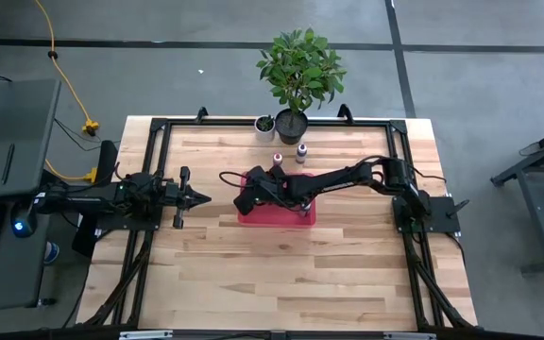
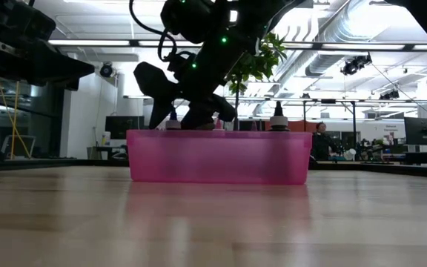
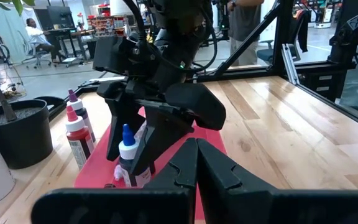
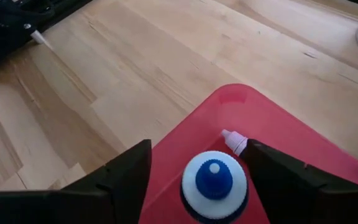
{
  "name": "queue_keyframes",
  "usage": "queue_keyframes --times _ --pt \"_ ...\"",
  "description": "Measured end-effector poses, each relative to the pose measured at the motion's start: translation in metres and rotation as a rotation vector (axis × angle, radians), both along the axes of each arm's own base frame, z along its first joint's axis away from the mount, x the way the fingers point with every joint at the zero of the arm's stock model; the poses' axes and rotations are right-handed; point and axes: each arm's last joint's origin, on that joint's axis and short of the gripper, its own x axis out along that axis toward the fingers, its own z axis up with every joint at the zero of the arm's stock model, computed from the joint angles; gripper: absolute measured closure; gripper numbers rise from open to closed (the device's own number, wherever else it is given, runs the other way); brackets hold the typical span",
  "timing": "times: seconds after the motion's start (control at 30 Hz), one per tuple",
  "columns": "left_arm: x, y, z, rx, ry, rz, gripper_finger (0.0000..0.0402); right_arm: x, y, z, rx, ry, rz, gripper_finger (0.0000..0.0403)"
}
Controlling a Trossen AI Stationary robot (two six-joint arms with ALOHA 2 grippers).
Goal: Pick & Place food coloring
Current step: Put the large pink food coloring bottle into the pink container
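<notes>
1. Now the right end effector (image 4: 194, 180) is low over the left part of the red tray (image 1: 300, 213), and its two dark fingers (image 4: 114, 177) stand apart on both sides of a blue-tipped bottle (image 4: 214, 185) of food coloring.
2. In the right wrist view there is a gap between each finger and the white cap, so I judge the end effector open and holding nothing; the bottle seems to stand upright inside the tray by itself.
3. The left wrist view shows the same bottle (image 3: 128, 152) between the open fingers, and next to it a second bottle lies in the tray; its white tip (image 4: 234, 142) shows just beside the standing one.
4. Beyond the far edge of the tray, two more bottles stand on the tabletop (image 1: 348, 274): a red-capped bottle (image 1: 277, 159) and a purple-capped bottle (image 1: 301, 151), near the black plant pot (image 1: 291, 126) and the small white pot (image 1: 264, 124).
5. The left end effector (image 1: 196, 197) waits at the left side of the tabletop, well apart from the tray; it is shut.
6. My judgement: the step in hand is the release of one bottle into the tray. The next move calls for lifting straight up so that the fingers do not knock the bottle over, then reaching to one of the two bottles outside.
</notes>
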Motion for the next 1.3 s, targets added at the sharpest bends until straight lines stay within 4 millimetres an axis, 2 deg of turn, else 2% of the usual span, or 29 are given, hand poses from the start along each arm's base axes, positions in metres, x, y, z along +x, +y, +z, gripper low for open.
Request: queue_keyframes --times 0.4,0.6,1.1,1.3 --pt "0.0 0.0 0.0 0.0 0.0 0.0 0.0401 0.0 0.0 0.0 -0.016 0.013 0.011 0.0139" --pt "0.0 0.0 0.0 0.0 0.0 0.0 0.0401 -0.005 0.0 0.012 -0.023 0.018 0.009 0.0139" --pt "0.0 0.0 0.0 0.0 0.0 0.001 0.0401 -0.009 -0.001 0.015 0.006 0.037 0.006 0.0139" --pt "0.0 0.0 0.0 0.0 0.0 0.001 0.0401 -0.013 -0.001 0.024 -0.008 0.047 0.018 0.0139"
